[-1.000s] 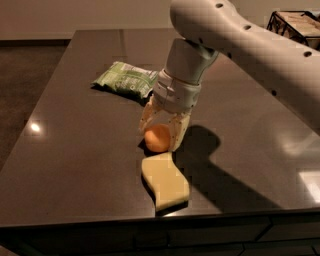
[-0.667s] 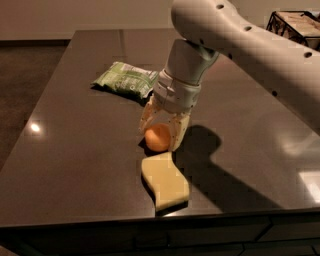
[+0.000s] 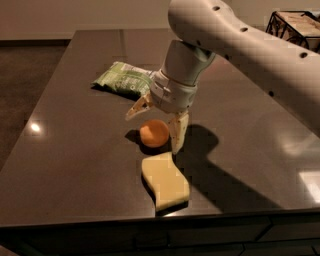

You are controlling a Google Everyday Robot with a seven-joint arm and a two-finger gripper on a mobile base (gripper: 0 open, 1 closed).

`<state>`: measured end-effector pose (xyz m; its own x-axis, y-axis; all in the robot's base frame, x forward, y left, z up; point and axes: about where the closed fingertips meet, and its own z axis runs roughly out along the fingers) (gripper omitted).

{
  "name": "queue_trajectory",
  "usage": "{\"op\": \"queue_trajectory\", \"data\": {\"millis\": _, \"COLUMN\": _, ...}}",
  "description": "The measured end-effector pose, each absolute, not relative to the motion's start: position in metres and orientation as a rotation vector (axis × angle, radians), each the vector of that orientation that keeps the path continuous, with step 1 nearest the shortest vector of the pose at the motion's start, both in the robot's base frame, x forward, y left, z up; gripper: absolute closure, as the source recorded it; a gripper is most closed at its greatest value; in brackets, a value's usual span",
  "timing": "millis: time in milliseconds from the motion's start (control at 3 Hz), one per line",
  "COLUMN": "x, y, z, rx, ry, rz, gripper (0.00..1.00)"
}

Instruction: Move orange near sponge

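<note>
1. The bench (image 3: 75,150) is dark brown and shiny. Small bright spots of light shine on it at the left and at the right.
2. Behind the bench there is a pale wall (image 3: 75,15). The floor (image 3: 20,75) at the left is dark. A black wire basket (image 3: 295,22) sits in the far right corner.
3. A green and white snack bag (image 3: 124,80) lies flat on the far part of the bench, behind the hand.
4. The big white arm (image 3: 240,45) comes in from the right side and bends down to the middle of the bench.
5. The hand (image 3: 152,134) points down over the orange. Its two fingers (image 3: 179,131) are spread wide apart. One finger sticks out to the left, up off the bench. The other finger points down just beside the right side of the orange, and I cannot tell if it touches. The hand holds nothing.
6. The orange (image 3: 154,133) is small, round and smooth. It sits on the bench between the two fingers, with a dark shadow under it.
7. The sponge (image 3: 165,181) is pale yellow and flat, with wavy sides. It lies near the front edge of the bench. The orange sits just behind its far end, very close to it.
</note>
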<state>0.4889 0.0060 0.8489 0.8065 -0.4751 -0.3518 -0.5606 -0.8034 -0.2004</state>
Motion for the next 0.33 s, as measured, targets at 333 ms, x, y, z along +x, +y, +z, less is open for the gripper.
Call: {"op": "queue_trajectory", "data": {"millis": 333, "x": 0.4889, "y": 0.0060, "z": 0.8489, "rx": -2.698, "ry": 0.793, "rz": 0.413, "gripper": 0.00}}
